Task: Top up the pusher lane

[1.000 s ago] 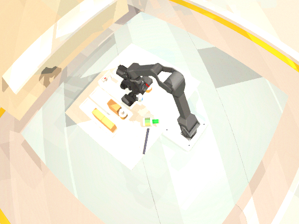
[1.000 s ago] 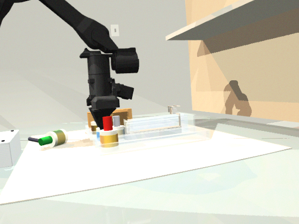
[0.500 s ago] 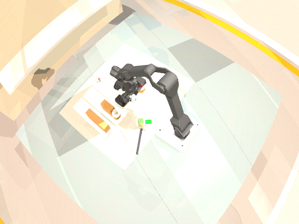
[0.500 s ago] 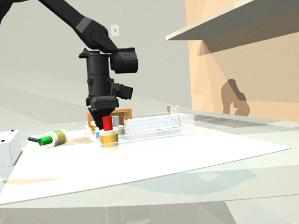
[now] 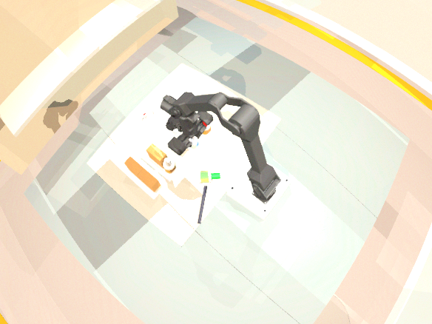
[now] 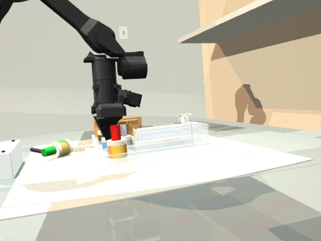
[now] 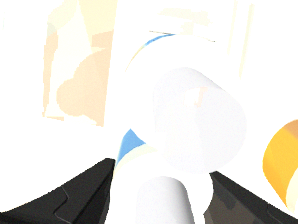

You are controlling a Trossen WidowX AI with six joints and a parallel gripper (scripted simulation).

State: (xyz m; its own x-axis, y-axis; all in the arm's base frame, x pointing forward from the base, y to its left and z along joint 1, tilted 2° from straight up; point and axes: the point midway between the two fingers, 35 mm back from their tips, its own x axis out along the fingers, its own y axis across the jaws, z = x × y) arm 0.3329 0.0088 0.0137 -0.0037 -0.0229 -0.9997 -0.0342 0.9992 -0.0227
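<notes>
My gripper [image 6: 108, 140] [image 7: 158, 173] points down at the front of the clear lanes [image 6: 170, 132], shut on a jar with a blue band and a grey-white cap. In the wrist view the held jar [image 7: 162, 200] stands between the fingertips; in the exterior view only its blue band [image 6: 104, 144] shows, left of the red-capped jar. The matching lane jar [image 7: 200, 125] [image 6: 123, 130] is upright directly behind it, and the two look close together. Whether they touch, and whether the held jar's base rests on the lane floor, is hidden. The pusher plate cannot be made out clearly.
A red-capped orange jar [image 5: 207, 129] [image 6: 117, 149] [image 7: 280, 160] stands beside the held jar. A green-capped jar [image 5: 204, 177] [image 6: 65, 148] lies on its side near a dark rod [image 5: 203, 205] [image 6: 36, 150]. A white-topped jar [image 5: 169, 164] and orange boxes [image 5: 142, 174] [image 5: 155, 153] occupy the other lanes.
</notes>
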